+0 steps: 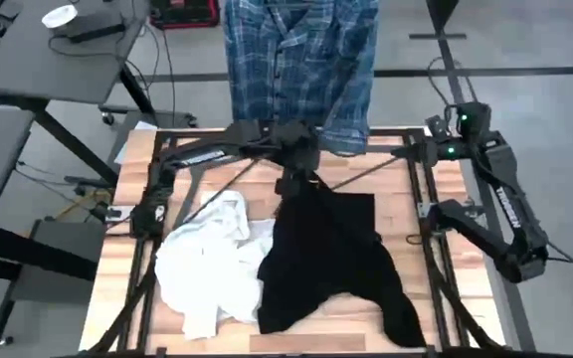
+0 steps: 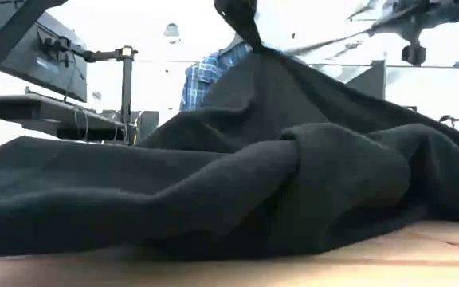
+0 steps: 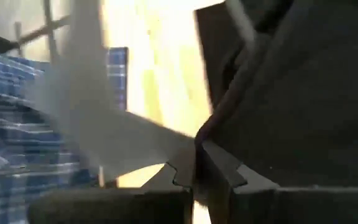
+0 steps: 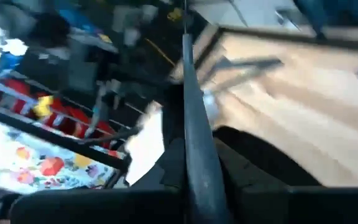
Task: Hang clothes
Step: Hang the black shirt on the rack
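Heaped nearest on the tabletop: black top, its upper edge pulled up into a peak. At that peak, left tool, clenched on the black top. Beside it toward the left, crumpled flat, white top, touching the black one. Farther right, over the tabletop's back corner, right tool, clamped on a thin dark hanger. Beyond the far edge, hung up, plaid shirt.

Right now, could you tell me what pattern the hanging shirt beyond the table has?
Blue-and-white plaid; the shirt shows best in the high view.
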Controlling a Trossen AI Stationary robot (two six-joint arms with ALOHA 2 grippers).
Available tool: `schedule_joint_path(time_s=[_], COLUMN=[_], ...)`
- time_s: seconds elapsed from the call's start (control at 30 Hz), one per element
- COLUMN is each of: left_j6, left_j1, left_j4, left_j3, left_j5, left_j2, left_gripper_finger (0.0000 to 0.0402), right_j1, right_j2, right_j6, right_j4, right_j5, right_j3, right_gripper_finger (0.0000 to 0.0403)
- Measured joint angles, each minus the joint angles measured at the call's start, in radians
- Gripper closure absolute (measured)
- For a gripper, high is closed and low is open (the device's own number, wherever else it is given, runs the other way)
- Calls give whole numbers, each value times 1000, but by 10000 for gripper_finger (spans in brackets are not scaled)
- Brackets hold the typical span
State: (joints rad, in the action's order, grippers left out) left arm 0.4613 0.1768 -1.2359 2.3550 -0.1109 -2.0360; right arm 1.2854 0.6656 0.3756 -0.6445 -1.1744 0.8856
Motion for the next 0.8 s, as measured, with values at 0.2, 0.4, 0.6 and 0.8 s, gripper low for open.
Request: schedule_joint_path(time_s=[0.2,0.4,0.6,0.8], left_j6=[-6,-23,-179,-396], left_j1=[-3,-6,-6,-22], left_j4=[4,84,13,-305], left_j3=[0,-1,-1,-15], left_j5=[3,0,47,290], left_j2=[47,97,123,122], left_gripper_finger=[402,402,402,401], right_j1=[-31,-73,-54,-34], right_j2=[1,10,8,7], right_j6=[16,21,-23,-99], right_j4=[133,148,155,157], right_j5=[-33,-48,67,168], right_j3=[-22,-121,-125,-58], right_gripper_finger=[374,374,374,374])
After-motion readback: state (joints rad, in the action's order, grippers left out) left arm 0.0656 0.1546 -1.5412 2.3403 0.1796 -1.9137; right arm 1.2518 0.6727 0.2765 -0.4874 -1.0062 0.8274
